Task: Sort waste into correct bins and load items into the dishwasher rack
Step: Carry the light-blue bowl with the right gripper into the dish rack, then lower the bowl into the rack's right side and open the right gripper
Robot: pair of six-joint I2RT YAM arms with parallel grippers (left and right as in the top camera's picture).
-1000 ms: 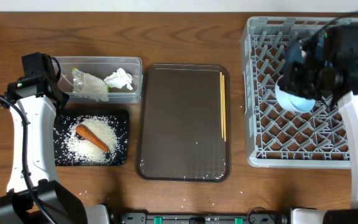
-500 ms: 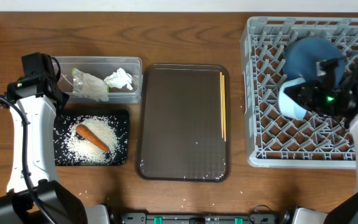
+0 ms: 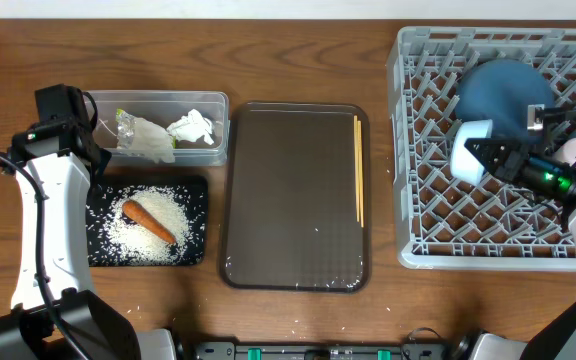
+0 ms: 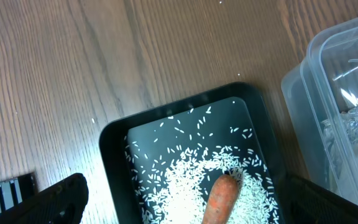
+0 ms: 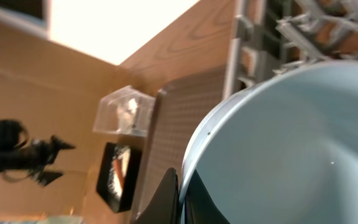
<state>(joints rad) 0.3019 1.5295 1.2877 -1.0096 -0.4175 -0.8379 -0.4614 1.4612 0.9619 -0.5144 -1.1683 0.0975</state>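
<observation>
The grey dishwasher rack stands at the right. A large dark-blue bowl lies upside down in it. My right gripper is shut on the rim of the small light-blue bowl and holds it on edge over the rack; the right wrist view shows the pinch on the bowl. Chopsticks lie on the brown tray. My left gripper is open and empty above the black tray, which holds rice and a carrot. The tissue and wrapper lie in the clear tub.
The brown serving tray sits mid-table between the bins and the rack. A few rice grains lie on the table in front of the black tray. A pale rounded thing shows behind the right arm; I cannot tell if it is the cup.
The right arm has swung out to the right and lower, tipping the light-blue bowl onto its edge. The dark-blue bowl is now uncovered. The left arm has not moved.
</observation>
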